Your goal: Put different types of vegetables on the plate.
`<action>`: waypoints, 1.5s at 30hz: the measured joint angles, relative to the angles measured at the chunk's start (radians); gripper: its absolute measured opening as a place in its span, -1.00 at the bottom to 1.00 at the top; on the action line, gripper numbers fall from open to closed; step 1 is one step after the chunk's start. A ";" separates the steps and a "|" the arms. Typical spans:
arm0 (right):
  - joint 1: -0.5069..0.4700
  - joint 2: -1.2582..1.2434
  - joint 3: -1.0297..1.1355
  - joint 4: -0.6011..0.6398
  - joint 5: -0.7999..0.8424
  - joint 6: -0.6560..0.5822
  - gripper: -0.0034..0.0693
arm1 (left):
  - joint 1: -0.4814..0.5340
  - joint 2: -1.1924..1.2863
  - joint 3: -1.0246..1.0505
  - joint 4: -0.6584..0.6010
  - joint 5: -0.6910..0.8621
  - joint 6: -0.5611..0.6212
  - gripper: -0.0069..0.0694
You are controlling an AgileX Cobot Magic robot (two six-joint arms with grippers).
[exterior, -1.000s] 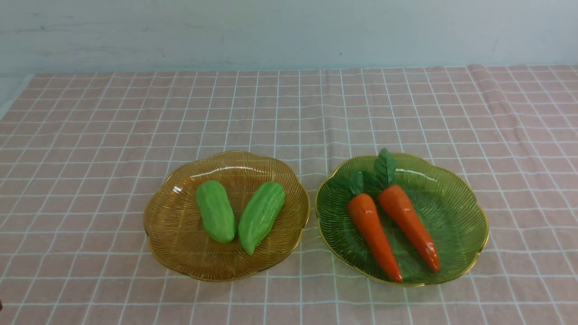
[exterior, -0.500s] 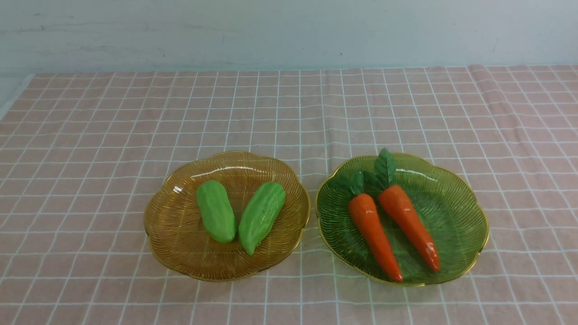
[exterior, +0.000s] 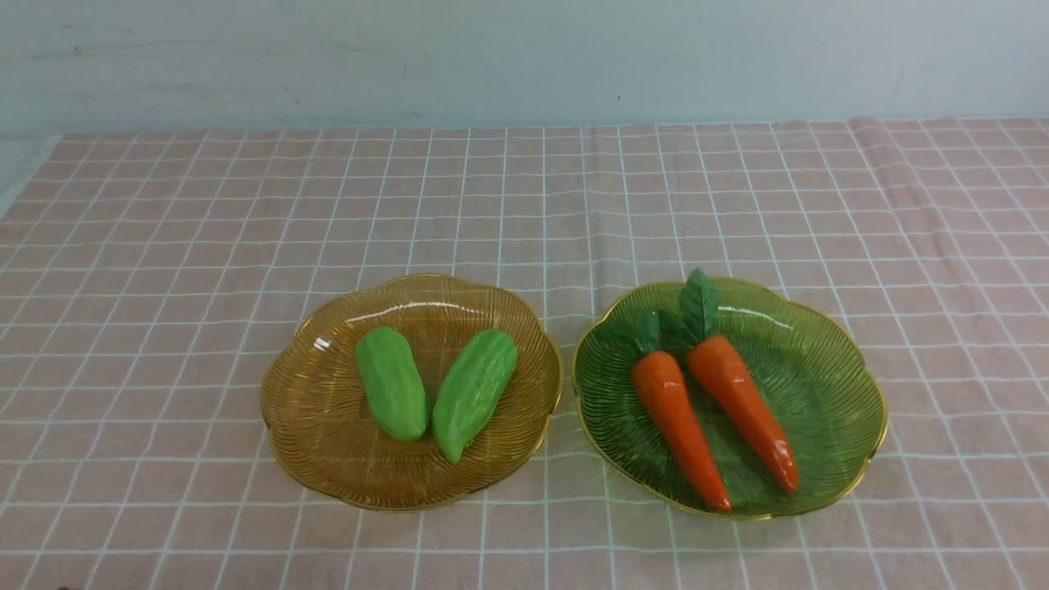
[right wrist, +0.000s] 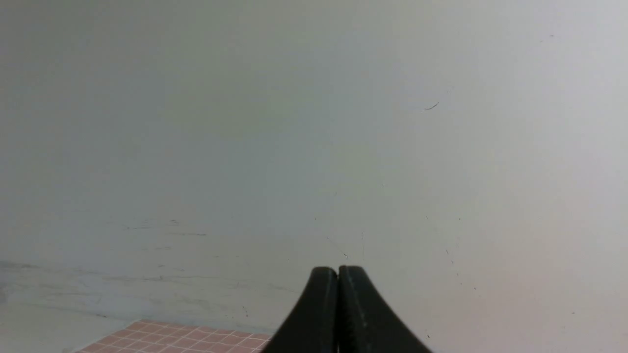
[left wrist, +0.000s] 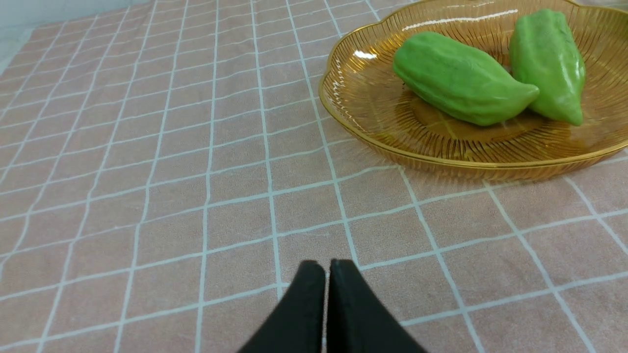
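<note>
Two light-green bumpy gourds [exterior: 392,395] [exterior: 474,393] lie side by side in an amber glass plate [exterior: 328,483] at centre left. Two orange carrots [exterior: 678,426] [exterior: 742,408] with green leaf tops lie in a green glass plate [exterior: 828,385] at centre right. Neither gripper shows in the front view. In the left wrist view my left gripper [left wrist: 327,267] is shut and holds nothing. It hangs over the cloth, short of the amber plate [left wrist: 382,113] and its gourds [left wrist: 461,78] [left wrist: 547,56]. My right gripper [right wrist: 338,272] is shut with nothing in it and faces the wall.
A pink cloth [exterior: 164,287] with a white grid covers the table up to the pale wall [exterior: 524,57] at the back. The two plates stand close together with a narrow gap between them. A corner of the cloth [right wrist: 171,338] shows in the right wrist view.
A dark sliver at the front view's lower left edge one second ago is gone. Plates and vegetables have not moved.
</note>
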 joint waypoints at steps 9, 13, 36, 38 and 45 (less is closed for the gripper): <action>-0.016 -0.028 0.011 -0.068 0.038 -0.043 -0.95 | 0.000 0.000 0.000 0.000 0.000 0.003 -0.83; -0.152 -0.039 0.094 -0.126 0.110 -0.057 -0.95 | 0.000 0.000 0.000 0.000 0.000 0.003 -0.83; -0.409 -0.127 0.350 -0.081 0.320 -0.045 -0.95 | 0.000 0.000 0.000 -0.003 0.000 0.004 -0.83; -0.409 -0.127 0.350 -0.081 0.320 -0.045 -0.95 | 0.000 0.000 0.000 -0.003 0.000 0.004 -0.83; -0.409 -0.127 0.350 -0.080 0.320 -0.045 -0.95 | 0.000 0.000 0.000 -0.003 0.000 0.004 -0.83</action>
